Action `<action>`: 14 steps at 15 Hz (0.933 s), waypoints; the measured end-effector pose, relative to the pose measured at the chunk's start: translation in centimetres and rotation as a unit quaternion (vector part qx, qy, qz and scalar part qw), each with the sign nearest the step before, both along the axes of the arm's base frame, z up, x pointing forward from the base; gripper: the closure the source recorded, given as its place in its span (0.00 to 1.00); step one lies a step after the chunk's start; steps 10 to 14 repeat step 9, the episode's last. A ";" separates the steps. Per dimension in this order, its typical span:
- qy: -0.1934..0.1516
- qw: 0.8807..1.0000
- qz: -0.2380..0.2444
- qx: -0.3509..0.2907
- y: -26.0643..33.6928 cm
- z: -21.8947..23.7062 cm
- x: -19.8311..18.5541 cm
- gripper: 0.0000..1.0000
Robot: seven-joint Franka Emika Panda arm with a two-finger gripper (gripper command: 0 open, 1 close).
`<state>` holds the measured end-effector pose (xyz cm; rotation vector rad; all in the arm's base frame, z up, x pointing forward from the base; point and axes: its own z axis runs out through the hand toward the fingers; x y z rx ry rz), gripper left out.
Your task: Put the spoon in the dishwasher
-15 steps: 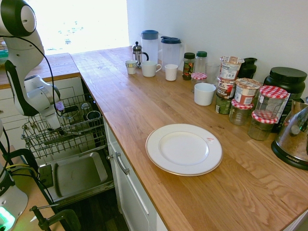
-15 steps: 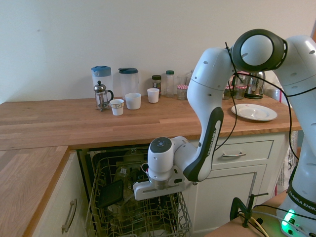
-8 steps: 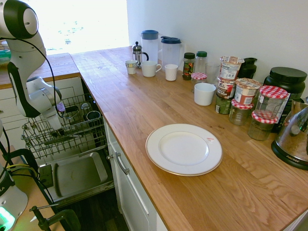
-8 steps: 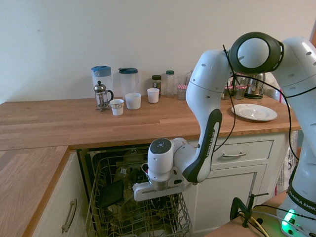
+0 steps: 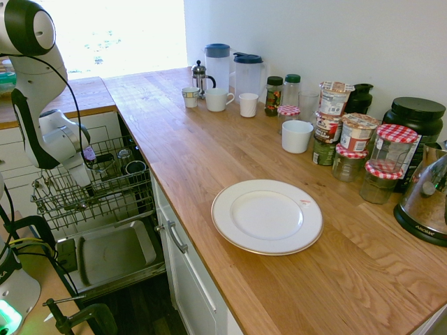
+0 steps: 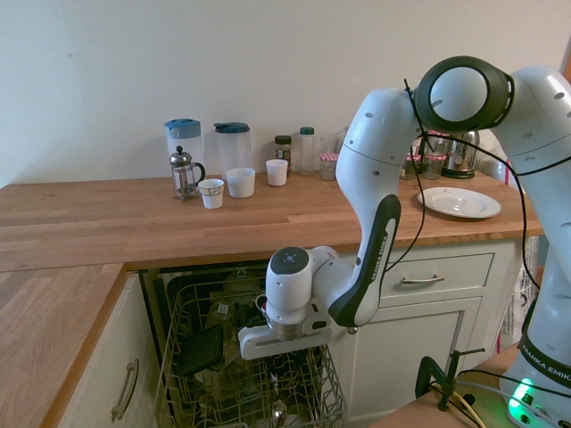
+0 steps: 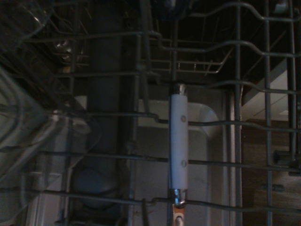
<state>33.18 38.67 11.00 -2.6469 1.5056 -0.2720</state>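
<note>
With the spoon (image 6: 278, 412) showing at the dishwasher (image 5: 117, 252) rack below the end effector (image 6: 284, 341), whose grip I can't make out, placing looks in hand; next, confirm release, then lift clear.

fingers hidden behind the hand's housing, kettle (image 5: 426, 192) cut off at frame edge
</note>
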 end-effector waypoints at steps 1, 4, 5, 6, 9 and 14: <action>-0.004 1.000 0.003 0.001 0.5 1.1 -0.1 0.00; -0.021 1.000 0.000 -0.002 1.2 5.8 0.1 0.00; -0.026 1.000 -0.001 -0.005 1.1 7.5 0.1 0.00; -0.031 0.999 -0.003 -0.008 0.9 9.2 0.0 0.00; -0.043 0.999 -0.004 -0.016 0.4 13.6 -0.7 0.00; -0.043 0.999 -0.004 -0.016 0.4 13.6 -0.7 0.00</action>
